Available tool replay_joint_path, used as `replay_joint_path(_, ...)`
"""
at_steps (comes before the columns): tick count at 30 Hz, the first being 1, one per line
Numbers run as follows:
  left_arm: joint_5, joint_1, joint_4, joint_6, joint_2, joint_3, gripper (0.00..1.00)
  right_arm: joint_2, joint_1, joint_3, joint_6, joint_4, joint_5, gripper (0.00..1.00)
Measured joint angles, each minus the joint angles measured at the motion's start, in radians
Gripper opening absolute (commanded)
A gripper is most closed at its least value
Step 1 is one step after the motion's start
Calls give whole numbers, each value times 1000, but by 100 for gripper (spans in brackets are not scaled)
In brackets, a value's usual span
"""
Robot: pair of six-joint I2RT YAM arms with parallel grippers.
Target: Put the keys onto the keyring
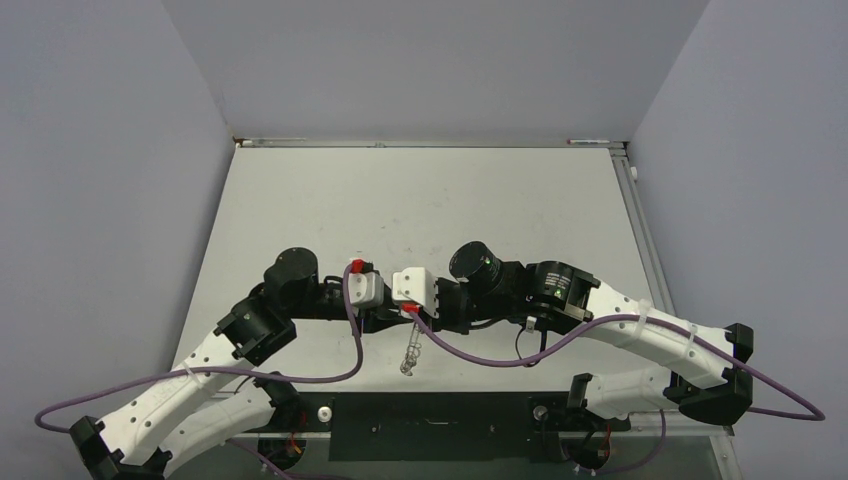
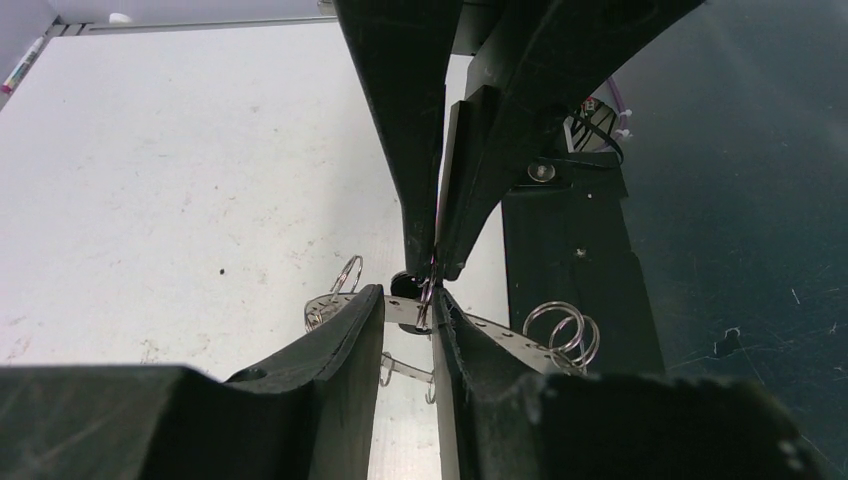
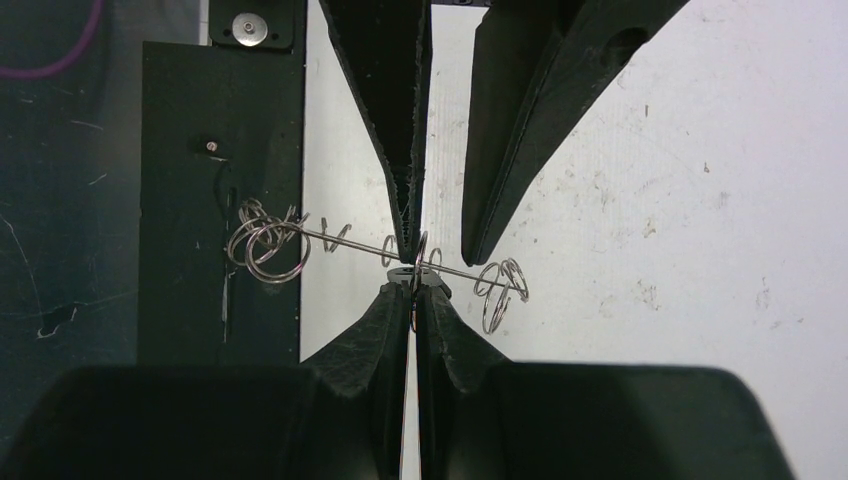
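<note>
The left arm (image 1: 200, 365) is seen reaching in from the left across the white table (image 1: 420, 200), with a purple cable (image 1: 300, 378) looped beneath it. The left gripper (image 2: 408, 300) is held with its jaws apart, and a narrow gap is seen between its fingers (image 3: 385, 120) in both wrist views. The flat grey band of the keyring (image 2: 500, 332) is seen crossing that gap right at the fingertips. Whether the tips press on the band cannot be told.

In the top view the keyring is shown just below the spot where the two grippers meet, above the near edge of the table and just beyond the black base plate (image 1: 430, 410). It is seen edge-on from the right wrist, as a thin line with clusters of wire loops (image 3: 262, 245) at both ends. The small black head of a key (image 2: 404, 284) is seen right at the band, touching the tips of the right gripper.

The right gripper (image 3: 412, 288) is closed tight, its fingertips pinched together at a small wire loop beside the key head. Exactly what is pinched cannot be made out. The right arm (image 1: 640, 335) is seen reaching in from the right.
</note>
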Motion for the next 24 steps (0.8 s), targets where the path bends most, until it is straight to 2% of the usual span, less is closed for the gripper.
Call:
replay_joint_path(11, -1, -17, 11, 2, 8, -5, 19, 0, 0, 0, 0, 8, -2, 5)
replay_joint_path(17, -1, -27, 11, 5, 8, -11, 0, 0, 0, 0, 0, 8, -2, 5)
replay_joint_path(21, 5, -31, 11, 8, 8, -11, 0, 0, 0, 0, 0, 8, -1, 5)
replay_joint_path(22, 5, -31, 11, 7, 7, -11, 0, 0, 0, 0, 0, 8, -1, 7)
replay_joint_path(24, 4, -31, 19, 3, -1, -17, 0, 0, 0, 0, 0, 13, 0, 19)
